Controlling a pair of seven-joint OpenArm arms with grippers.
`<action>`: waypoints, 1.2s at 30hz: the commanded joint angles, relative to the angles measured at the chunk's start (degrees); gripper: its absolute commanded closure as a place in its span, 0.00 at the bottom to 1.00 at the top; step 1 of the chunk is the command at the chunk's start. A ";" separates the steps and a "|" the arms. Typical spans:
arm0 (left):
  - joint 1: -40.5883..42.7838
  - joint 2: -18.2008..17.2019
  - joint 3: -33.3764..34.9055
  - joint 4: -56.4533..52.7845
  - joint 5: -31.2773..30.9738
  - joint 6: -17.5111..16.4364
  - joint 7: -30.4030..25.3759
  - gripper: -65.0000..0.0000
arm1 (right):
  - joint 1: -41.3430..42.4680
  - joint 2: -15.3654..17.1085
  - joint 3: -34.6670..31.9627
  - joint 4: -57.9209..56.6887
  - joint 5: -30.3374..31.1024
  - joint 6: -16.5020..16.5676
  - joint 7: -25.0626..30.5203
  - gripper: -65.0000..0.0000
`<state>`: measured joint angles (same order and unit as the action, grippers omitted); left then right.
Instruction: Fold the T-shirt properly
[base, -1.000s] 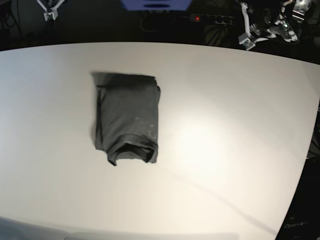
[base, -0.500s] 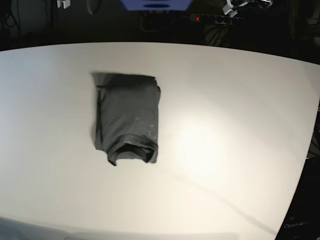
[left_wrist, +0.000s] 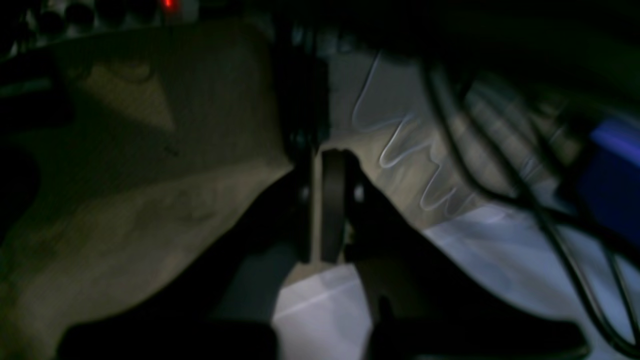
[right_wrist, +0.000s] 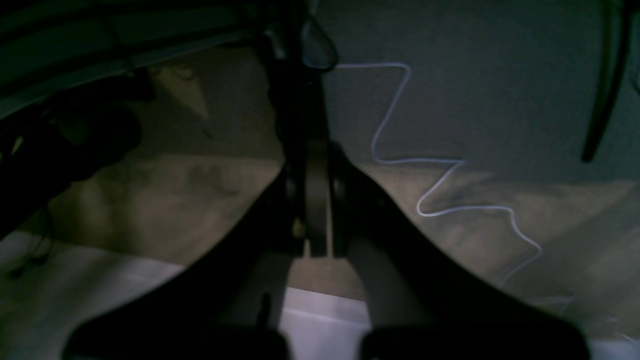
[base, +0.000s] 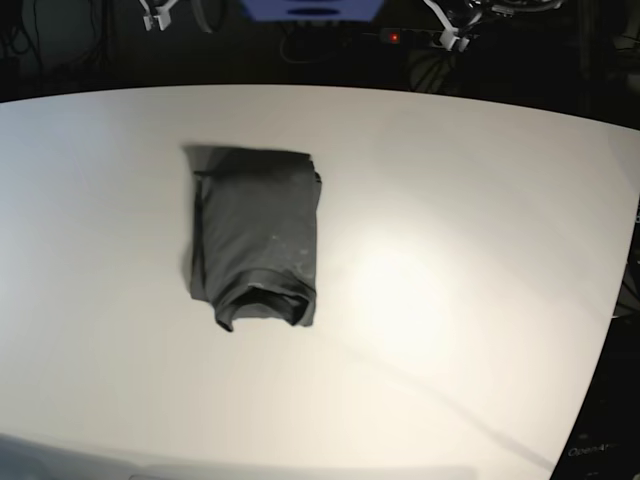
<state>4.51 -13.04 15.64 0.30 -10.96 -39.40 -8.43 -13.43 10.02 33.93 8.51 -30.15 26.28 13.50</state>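
The T-shirt (base: 255, 235) lies folded into a compact, upright rectangle on the white table (base: 460, 300), left of the table's middle in the base view and nearer the far edge than the near one. Its cloth is dark charcoal grey and softly wrinkled; the far edge is fairly straight, a narrow fold runs down its left side, and the near end is rolled over into a thick, rounded hem that stands slightly proud of the tabletop. Nothing touches the garment, and the table around it is bare white with a bright patch of light to the shirt's right. Both arms are drawn back beyond the far edge of the table, well apart from the shirt. The left gripper (base: 450, 30) shows at the top right of the base view as a small white tip against the dark background; in its wrist view the left gripper (left_wrist: 320, 200) has its jaws pressed together with nothing between them, above a dim floor with a pale cable (left_wrist: 400, 150) winding across it. The right gripper (base: 160, 15) shows at the top left; from its own camera the right gripper (right_wrist: 312, 200) likewise has its jaws closed on nothing, hanging over floor and a thin white cord (right_wrist: 425, 165).
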 joint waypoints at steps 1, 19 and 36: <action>0.45 -0.81 0.05 -0.30 -1.04 -0.60 -1.82 0.96 | -0.50 0.04 -0.48 0.06 -0.13 -1.80 0.26 0.99; -0.43 2.71 -0.91 1.86 -8.60 9.29 -6.91 0.96 | 7.85 -1.45 1.45 -6.36 1.98 -12.26 0.35 0.99; -0.16 3.68 -2.06 1.86 -12.82 15.88 -7.09 0.96 | 8.82 -1.36 -1.98 -5.57 1.80 -16.66 0.35 0.99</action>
<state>4.01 -9.15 13.63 2.04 -23.44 -23.40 -14.87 -4.47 8.36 32.08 2.83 -28.14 9.80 13.52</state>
